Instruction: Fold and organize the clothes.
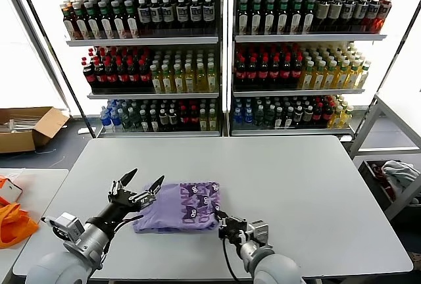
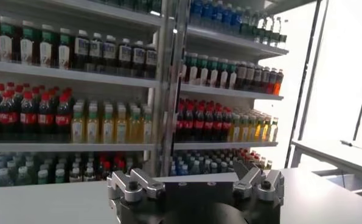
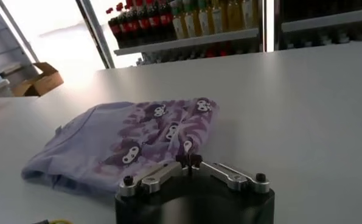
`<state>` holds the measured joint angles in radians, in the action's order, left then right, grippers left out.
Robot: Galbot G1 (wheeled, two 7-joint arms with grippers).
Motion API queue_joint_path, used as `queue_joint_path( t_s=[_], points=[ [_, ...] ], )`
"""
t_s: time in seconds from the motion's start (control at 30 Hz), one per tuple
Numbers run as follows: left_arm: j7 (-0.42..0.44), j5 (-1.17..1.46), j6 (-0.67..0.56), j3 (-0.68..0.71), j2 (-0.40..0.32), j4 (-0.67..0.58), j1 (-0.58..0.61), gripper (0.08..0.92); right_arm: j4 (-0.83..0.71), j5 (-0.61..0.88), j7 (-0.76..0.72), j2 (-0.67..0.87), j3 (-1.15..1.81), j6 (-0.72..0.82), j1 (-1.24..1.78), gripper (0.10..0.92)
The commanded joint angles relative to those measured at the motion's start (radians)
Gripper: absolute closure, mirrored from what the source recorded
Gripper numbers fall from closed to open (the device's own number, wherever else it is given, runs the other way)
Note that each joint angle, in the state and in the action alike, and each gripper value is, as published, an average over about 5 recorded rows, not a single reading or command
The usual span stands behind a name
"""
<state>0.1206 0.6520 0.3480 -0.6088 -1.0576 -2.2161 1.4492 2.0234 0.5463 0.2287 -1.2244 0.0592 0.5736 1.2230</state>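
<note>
An orange cloth (image 1: 13,223) is seen at the far left on a side table. The left gripper (image 1: 143,184) is held above the grey tabletop (image 1: 289,185), fingers spread wide, just left of the folded lavender soft-fabric T-shirt (image 1: 177,208) printed with small dark-and-white figures. The right gripper (image 1: 221,221) is placed at the shirt's near right corner, fingers pinched together on its edge.
</note>
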Motion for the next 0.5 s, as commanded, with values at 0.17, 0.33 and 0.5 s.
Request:
queue_joint_path(
  t_s=[0.17, 0.33, 0.5],
  points=[
    [-0.002, -0.001, 0.003, 0.01, -0.009, -0.005, 0.007, 0.177, 0.087, -0.144, -0.083, 0.138, 0.2, 0.006, 0.147, 0.917],
    [-0.001, -0.001, 0.0, 0.006, -0.014, -0.006, 0.012, 0.177, 0.116, -0.198, -0.079, 0.132, 0.234, 0.004, 0.221, 0.843],
    [0.001, 0.002, -0.004, -0.011, -0.013, -0.02, 0.031, 0.177, 0.165, -0.182, -0.042, 0.095, 0.257, -0.037, 0.256, 0.705]
  ],
)
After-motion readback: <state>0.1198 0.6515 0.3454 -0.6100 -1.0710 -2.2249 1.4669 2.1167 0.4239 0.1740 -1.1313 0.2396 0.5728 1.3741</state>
